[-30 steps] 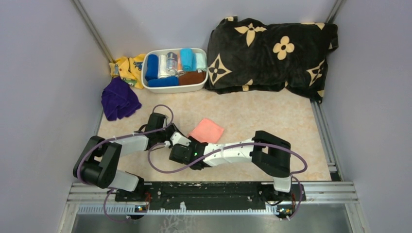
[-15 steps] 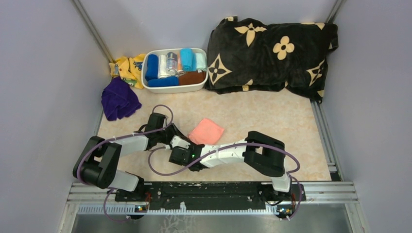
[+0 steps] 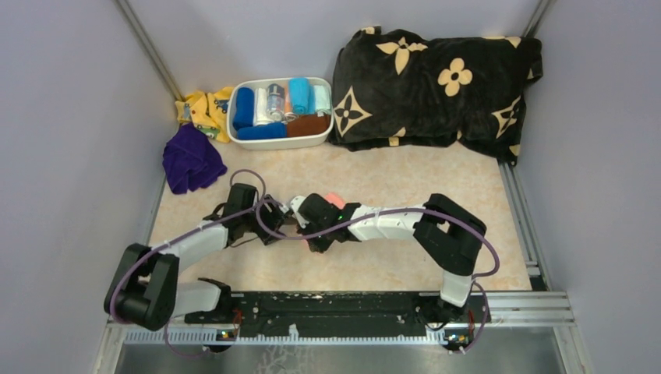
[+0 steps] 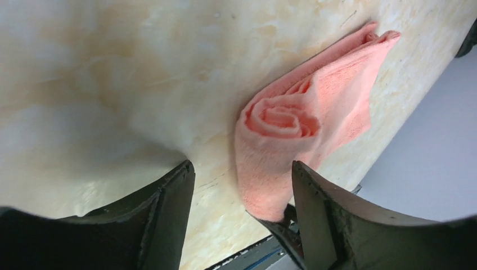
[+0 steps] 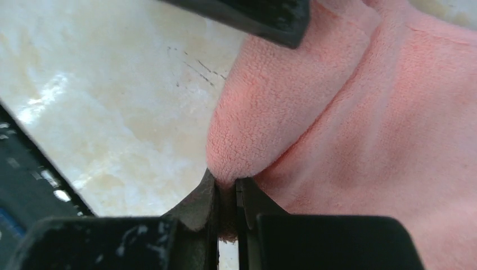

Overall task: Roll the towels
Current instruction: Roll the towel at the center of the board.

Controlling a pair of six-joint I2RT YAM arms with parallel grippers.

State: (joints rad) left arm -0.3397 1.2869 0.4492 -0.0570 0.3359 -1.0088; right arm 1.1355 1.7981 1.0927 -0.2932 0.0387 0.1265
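Top external view puts the purple towel point(image 3: 189, 160) at the far left of the table point(image 3: 405, 175), crumpled and well apart from both arms, not yet rolled. The nearer risk sits between the arms. The pink towel point(image 4: 292, 132) lies half rolled, with a loose spiral at one end and a flat tail running off behind it. Nothing pins that spiral, so it would likely spring open if the pinch on the cloth slips or tugs sideways. A pull could also drag the whole towel across the smooth top instead of turning it.

The left hand point(image 4: 239, 169) is spread wide and grips nothing, its fingers standing either side of the spiral's end. Whether one of them touches the cloth cannot be told. The right hand point(image 5: 225, 183) is closed almost fully, nipping a thick fold of the pink towel between its tips.
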